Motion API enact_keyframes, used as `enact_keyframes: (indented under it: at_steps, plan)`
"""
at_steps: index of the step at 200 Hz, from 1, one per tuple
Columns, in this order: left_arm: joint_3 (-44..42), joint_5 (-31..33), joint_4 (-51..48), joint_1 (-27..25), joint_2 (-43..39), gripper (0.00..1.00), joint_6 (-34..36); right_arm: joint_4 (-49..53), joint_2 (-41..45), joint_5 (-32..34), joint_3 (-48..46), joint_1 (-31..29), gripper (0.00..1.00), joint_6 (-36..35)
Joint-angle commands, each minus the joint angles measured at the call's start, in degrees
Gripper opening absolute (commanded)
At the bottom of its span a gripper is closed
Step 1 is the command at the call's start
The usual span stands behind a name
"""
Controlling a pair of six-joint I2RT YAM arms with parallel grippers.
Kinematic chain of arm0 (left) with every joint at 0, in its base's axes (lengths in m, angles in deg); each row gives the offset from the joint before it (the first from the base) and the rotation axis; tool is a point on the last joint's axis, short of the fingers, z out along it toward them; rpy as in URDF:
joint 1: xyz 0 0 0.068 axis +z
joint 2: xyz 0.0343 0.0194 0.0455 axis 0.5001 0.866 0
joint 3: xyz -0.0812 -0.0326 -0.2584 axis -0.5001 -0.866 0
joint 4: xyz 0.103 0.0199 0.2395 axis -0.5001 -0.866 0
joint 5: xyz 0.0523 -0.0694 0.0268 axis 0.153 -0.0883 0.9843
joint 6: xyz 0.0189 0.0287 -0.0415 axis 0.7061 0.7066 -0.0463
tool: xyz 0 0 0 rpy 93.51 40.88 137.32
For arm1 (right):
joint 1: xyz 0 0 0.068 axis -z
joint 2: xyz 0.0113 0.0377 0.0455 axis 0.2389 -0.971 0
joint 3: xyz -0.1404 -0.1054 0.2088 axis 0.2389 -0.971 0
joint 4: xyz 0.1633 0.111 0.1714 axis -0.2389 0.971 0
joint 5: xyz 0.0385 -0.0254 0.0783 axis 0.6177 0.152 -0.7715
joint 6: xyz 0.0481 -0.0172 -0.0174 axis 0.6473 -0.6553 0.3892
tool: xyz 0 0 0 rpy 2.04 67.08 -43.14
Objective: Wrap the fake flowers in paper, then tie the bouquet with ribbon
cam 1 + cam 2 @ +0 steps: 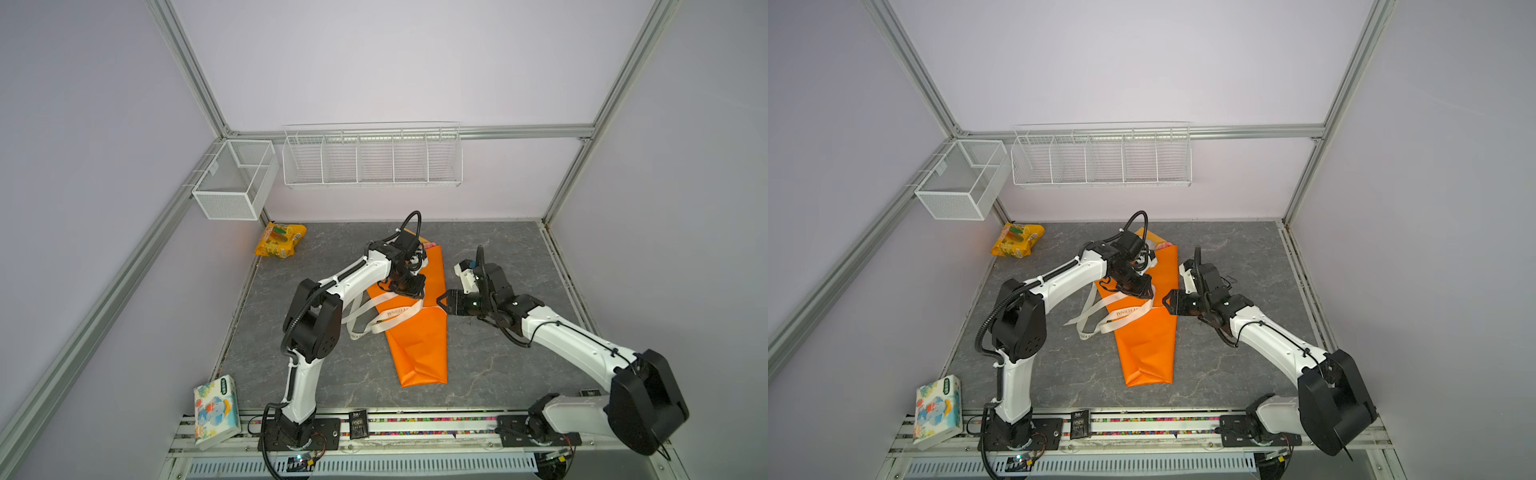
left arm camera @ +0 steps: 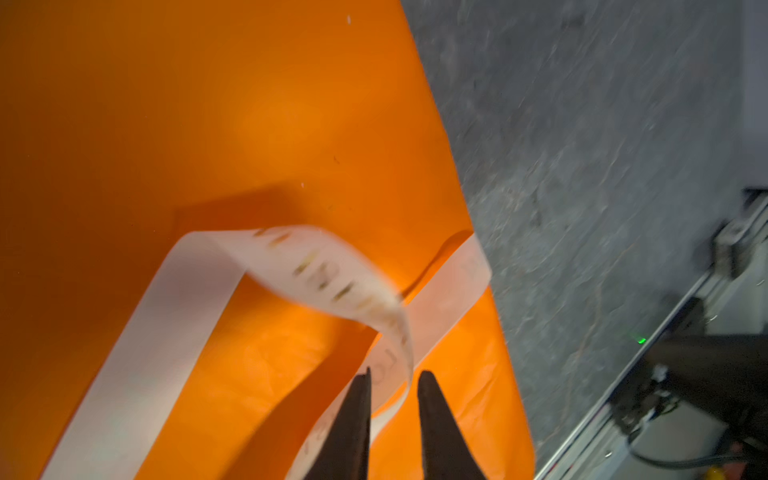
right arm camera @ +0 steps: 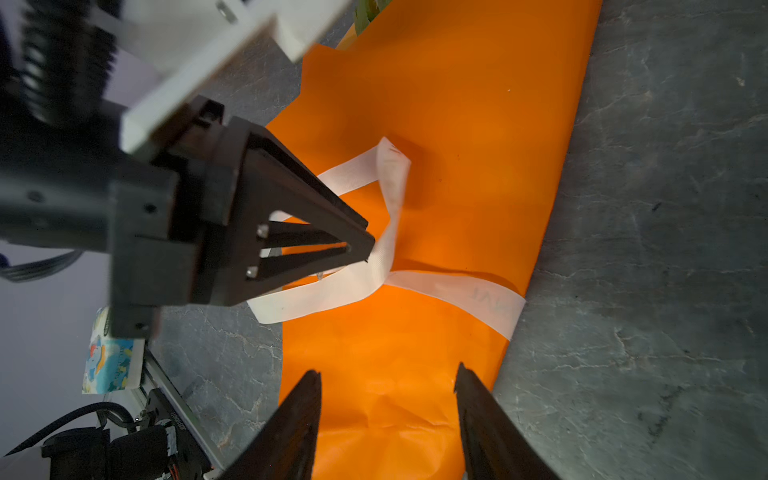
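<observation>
1. Top views, both: one bouquet of fake flowers point(image 1: 419, 345) lies flat on the surface point(image 1: 519, 365). It is directly beneath the left end effector point(image 1: 417, 293) and just beside the tips of the right end effector point(image 1: 439, 301).
2. Long axis runs from the arm bases toward the back wall. The folded stem end is nearest the bases; the bloom end points to the wall, beyond the left end effector.
3. One white ribbon point(image 3: 457, 291) crosses the bouquet and loops up at the left end effector's tips.
4. Left end effector: jaws slightly apart, ribbon at the tips; whether it is gripped cannot be told.
5. Right end effector: jaws wide apart over the bouquet, nothing between them.
6. Also counted: one snack packet point(image 1: 280, 241) and one tissue pack point(image 1: 216, 411), both well apart from either end effector.
</observation>
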Motion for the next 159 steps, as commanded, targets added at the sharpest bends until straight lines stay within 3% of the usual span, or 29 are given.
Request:
enact_keyframes:
  at_steps: [1,40,78,110,159]
  plan:
    - [-0.18,4.08,-4.73,-0.24,-1.55,0.44,3.05,-0.23,-0.09,0.60,-1.33,0.18,0.55,-0.40]
    - [-6.01,4.17,-0.73,-0.24,-9.41,0.68,4.46,-1.54,-1.09,0.23,-2.74,0.18,0.55,0.27]
    - [-8.10,1.78,-5.49,-0.29,-9.86,0.73,10.83,-2.37,-1.66,-0.28,-2.66,0.10,0.55,0.56]
    - [-9.75,8.37,-6.20,-1.02,-8.29,0.76,13.33,-2.40,-1.57,0.61,-2.99,0.16,0.55,0.96]
    - [-9.34,11.00,-5.07,-3.19,-7.05,0.79,16.69,-1.57,-1.73,1.52,-2.93,0.15,0.55,1.11]
